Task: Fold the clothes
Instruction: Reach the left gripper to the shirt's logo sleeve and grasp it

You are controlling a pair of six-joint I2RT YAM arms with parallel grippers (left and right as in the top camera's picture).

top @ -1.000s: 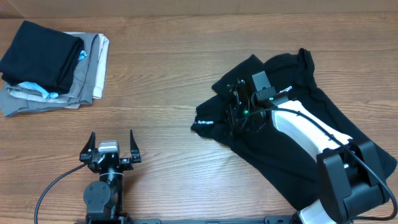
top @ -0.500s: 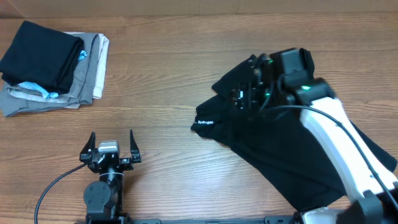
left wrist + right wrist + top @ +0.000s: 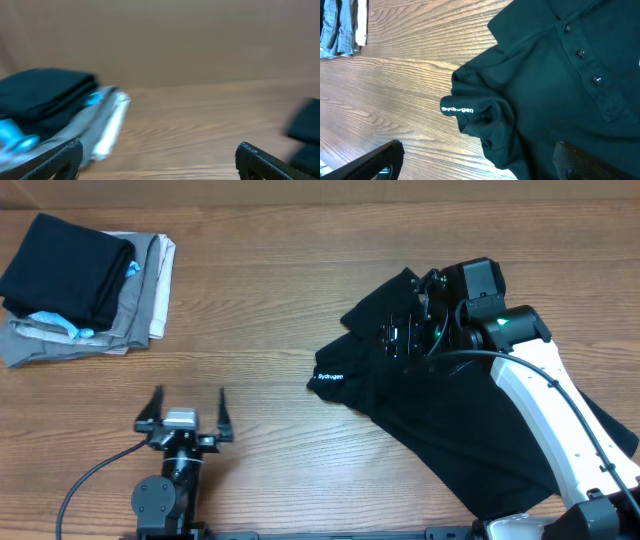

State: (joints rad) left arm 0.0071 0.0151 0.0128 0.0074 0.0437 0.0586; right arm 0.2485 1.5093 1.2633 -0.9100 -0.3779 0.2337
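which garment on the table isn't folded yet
The black shirt on the right: it lies spread and rumpled, with white lettering, while the stack on the left is neatly folded.

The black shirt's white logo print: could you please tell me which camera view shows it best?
The right wrist view: the white logo print sits large and sharp on the black shirt. Overhead shows it tiny; the left wrist view misses it.

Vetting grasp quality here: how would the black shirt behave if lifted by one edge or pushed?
The shirt lies rumpled, bunched near its logo, so it is probably floppy and would drape from a grip. Pushed, it would likely wrinkle rather than slide whole across the table. It looks thin, so probably light for its spread.
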